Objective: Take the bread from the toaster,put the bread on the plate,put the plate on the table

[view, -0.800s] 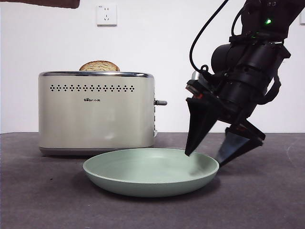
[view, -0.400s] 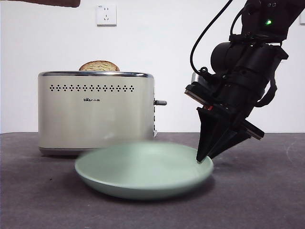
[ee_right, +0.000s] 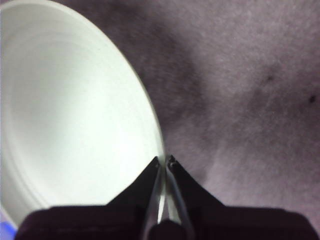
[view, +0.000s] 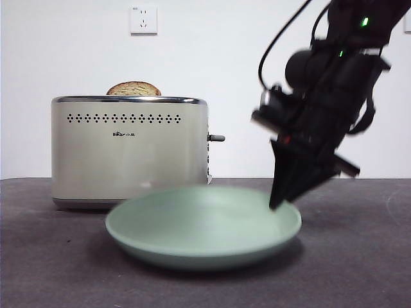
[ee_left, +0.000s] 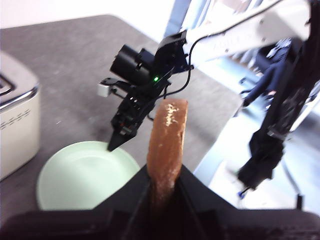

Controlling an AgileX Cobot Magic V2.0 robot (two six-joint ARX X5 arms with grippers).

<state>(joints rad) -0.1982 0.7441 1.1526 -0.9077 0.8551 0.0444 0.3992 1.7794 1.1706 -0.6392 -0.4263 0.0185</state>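
My right hand [view: 277,204] is pinched tight on the rim of the plate [view: 192,247], its far edge tipped up off the counter [view: 359,269] beside the toaster [view: 128,151]. My left hand [ee_left: 162,187] is clamped on the bread [ee_left: 166,137], high above. I'd keep the plate level and steady, then lower the slice to its middle.

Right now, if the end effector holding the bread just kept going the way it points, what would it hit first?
Probably the plate, or the right end effector pinching its rim; depth is unclear. The left end effector holds the bread above them.
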